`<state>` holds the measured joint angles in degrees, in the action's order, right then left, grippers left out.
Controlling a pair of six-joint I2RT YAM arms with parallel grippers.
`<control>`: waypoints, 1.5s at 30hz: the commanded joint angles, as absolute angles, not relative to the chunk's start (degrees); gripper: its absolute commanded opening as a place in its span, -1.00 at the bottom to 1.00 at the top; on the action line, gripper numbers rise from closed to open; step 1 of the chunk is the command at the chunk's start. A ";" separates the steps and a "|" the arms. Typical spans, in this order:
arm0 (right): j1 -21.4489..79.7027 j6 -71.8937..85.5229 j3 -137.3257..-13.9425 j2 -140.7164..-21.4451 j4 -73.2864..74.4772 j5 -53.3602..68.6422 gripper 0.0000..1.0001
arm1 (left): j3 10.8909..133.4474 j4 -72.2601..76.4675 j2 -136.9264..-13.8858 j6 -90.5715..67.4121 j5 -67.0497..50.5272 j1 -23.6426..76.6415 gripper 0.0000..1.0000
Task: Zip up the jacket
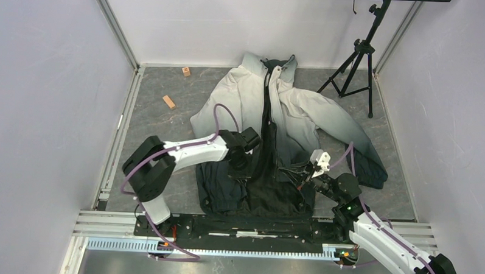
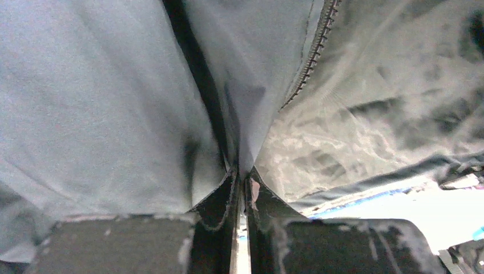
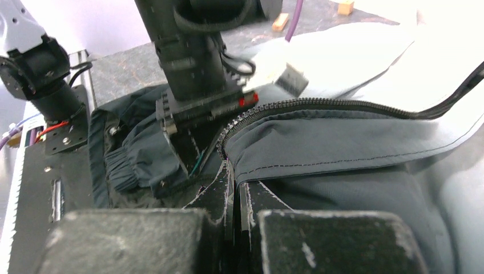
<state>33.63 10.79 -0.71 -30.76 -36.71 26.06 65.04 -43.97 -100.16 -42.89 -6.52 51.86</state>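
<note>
The jacket [image 1: 248, 91] lies spread on the grey table, pale at the collar and black toward the hem, its front open along the dark zipper [image 1: 266, 116]. My left gripper [image 1: 239, 167] points down onto the left front panel near the hem. In the left wrist view the left gripper [image 2: 244, 176] is shut on a thin fold of grey fabric, with zipper teeth [image 2: 313, 57] running up to the right. My right gripper [image 1: 298, 175] reaches in from the right. In its own view the right gripper [image 3: 235, 178] is shut on the corner of the jacket flap under the zipper teeth [image 3: 297, 105].
Two small wooden blocks [image 1: 169, 101] [image 1: 186, 71] lie on the table left of the jacket. A black tripod [image 1: 359, 62] stands at the back right. White walls close in the sides. The left arm's wrist [image 3: 194, 74] hangs close in front of the right gripper.
</note>
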 commanded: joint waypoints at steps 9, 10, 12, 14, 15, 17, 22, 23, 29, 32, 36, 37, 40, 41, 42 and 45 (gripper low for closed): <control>33.51 23.81 7.30 -43.62 -41.12 38.81 -1.00 | 46.19 -11.35 -79.71 -34.34 -19.63 49.79 -0.96; 33.52 25.50 7.09 -44.42 -41.86 39.61 -1.00 | 45.13 -8.73 -78.72 -33.91 -20.02 49.83 -0.96; 33.57 28.69 7.15 -46.07 -44.11 41.25 -1.00 | 42.59 -3.93 -76.97 -32.56 -20.08 49.83 -0.95; 33.61 30.88 6.66 -47.70 -45.25 42.54 -1.00 | 40.34 1.31 -74.93 -30.73 -18.86 49.83 -0.95; 33.58 31.90 6.34 -48.24 -45.54 43.06 -1.00 | 38.90 4.47 -73.96 -29.93 -18.48 49.83 -0.95; 33.57 32.88 5.64 -49.22 -45.63 44.01 -1.00 | 35.11 12.04 -71.68 -27.77 -18.35 49.81 -0.96; 32.55 34.28 5.23 -53.43 -48.00 45.91 -1.00 | 24.01 32.59 -64.99 -22.22 -16.26 49.83 -0.95; 32.18 35.88 5.58 -54.75 -51.78 47.32 -1.00 | 22.44 36.03 -63.74 -21.36 -16.51 49.83 -0.95; 31.33 39.67 5.04 -59.19 -60.28 47.92 -1.00 | 16.49 45.77 -61.81 -16.63 -17.78 49.83 -0.96; 31.40 44.10 6.75 -61.14 -69.08 46.33 -1.00 | 14.63 52.29 -63.05 -17.74 -17.95 49.83 -0.95; 31.38 45.72 8.35 -62.90 -76.97 43.79 -1.00 | 15.20 58.78 -68.03 -20.91 -20.12 49.83 -0.95; 31.39 45.48 8.44 -63.16 -77.80 43.24 -1.00 | 15.13 60.80 -69.20 -21.87 -20.85 49.83 -0.95; 31.38 44.35 8.49 -63.93 -78.36 41.67 -1.00 | 15.19 64.49 -72.06 -23.36 -22.26 49.83 -0.95; 31.36 44.15 8.55 -64.11 -78.40 40.93 -1.00 | 15.46 64.51 -72.60 -23.45 -22.79 49.83 -0.96; 31.33 44.04 8.66 -64.37 -78.28 40.47 -1.00 | 15.55 64.51 -72.84 -23.46 -22.93 49.83 -0.95; 31.28 43.95 9.43 -65.49 -78.20 38.74 -1.00 | 15.09 64.79 -72.54 -23.42 -22.51 49.81 -0.95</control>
<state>31.38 43.86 -0.71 -64.40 -72.07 41.54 14.87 56.45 -72.90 -22.09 -20.47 49.84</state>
